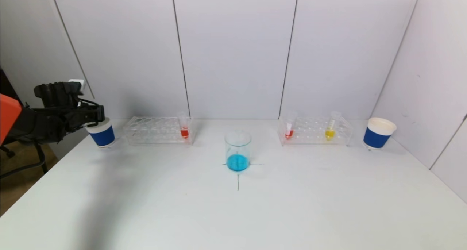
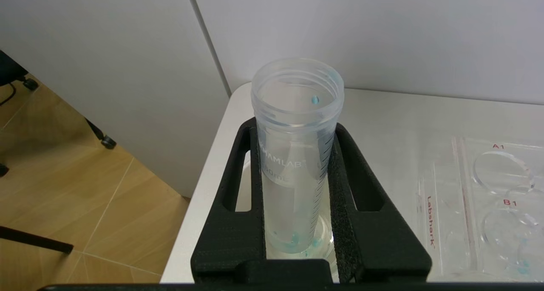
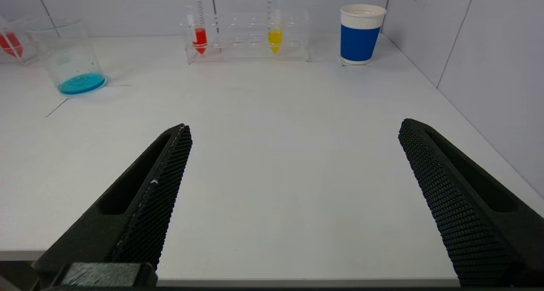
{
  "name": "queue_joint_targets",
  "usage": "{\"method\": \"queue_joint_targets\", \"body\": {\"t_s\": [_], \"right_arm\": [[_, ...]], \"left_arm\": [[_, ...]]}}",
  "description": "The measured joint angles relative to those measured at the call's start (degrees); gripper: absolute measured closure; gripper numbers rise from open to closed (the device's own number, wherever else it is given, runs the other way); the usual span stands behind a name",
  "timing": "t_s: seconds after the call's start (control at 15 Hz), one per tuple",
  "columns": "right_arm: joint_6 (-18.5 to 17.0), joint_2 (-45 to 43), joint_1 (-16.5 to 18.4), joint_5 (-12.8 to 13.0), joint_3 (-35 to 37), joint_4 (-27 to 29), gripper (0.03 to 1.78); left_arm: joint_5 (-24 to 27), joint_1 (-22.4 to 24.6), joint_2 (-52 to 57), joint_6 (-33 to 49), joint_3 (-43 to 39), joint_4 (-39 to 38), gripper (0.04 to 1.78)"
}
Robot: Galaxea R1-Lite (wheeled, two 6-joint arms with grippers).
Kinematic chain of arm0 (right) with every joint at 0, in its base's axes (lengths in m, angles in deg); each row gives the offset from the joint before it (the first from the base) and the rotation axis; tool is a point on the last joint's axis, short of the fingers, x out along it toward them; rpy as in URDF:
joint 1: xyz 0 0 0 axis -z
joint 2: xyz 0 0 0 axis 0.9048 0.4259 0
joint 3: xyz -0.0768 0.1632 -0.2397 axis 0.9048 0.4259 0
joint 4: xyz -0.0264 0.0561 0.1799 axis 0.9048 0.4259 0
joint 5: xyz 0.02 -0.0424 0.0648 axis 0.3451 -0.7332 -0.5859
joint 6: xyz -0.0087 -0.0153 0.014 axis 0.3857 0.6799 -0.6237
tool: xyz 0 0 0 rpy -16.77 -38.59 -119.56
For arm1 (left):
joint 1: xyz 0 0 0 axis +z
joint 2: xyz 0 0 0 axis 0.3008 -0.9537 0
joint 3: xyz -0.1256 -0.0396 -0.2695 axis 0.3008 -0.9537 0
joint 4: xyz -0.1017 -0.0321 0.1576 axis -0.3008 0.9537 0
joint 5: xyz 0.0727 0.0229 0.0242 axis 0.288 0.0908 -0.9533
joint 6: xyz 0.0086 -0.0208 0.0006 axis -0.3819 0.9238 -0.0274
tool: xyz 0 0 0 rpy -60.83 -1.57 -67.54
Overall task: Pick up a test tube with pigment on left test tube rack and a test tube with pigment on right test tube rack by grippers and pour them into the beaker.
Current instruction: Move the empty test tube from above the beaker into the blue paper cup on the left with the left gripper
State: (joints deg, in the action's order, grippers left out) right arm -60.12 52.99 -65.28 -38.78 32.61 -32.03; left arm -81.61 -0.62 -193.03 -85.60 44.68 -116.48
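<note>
My left gripper point(image 1: 95, 119) is at the table's far left, shut on an emptied clear test tube point(image 2: 296, 155) that holds only a few blue drops. It holds the tube upright in the left blue paper cup point(image 1: 102, 135). The beaker point(image 1: 238, 150) stands at the table's middle with blue liquid in its bottom. The left rack point(image 1: 158, 130) holds one red tube point(image 1: 184, 130). The right rack point(image 1: 314, 130) holds a red tube point(image 1: 289, 131) and a yellow tube point(image 1: 330, 129). My right gripper point(image 3: 295, 127) is open and empty over the table's front edge, out of the head view.
A second blue paper cup point(image 1: 378, 133) stands at the far right beside the wall panel. The left rack's end point(image 2: 488, 189) lies close beside my left gripper. The table's left edge drops to the wooden floor point(image 2: 63, 189). A black cross mark point(image 1: 238, 177) lies under the beaker.
</note>
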Motion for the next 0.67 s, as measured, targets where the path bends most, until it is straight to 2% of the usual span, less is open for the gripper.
{"method": "queue_joint_targets", "body": {"t_s": [0.33,0.67], "right_arm": [[0.0,0.0,0.0,0.0,0.0,0.0,0.04],[0.0,0.0,0.0,0.0,0.0,0.0,0.04]], "left_arm": [[0.7,0.0,-0.3,-0.1,-1.4,-3.5,1.37],[0.7,0.0,-0.6,-0.1,-1.7,-3.8,1.37]]}}
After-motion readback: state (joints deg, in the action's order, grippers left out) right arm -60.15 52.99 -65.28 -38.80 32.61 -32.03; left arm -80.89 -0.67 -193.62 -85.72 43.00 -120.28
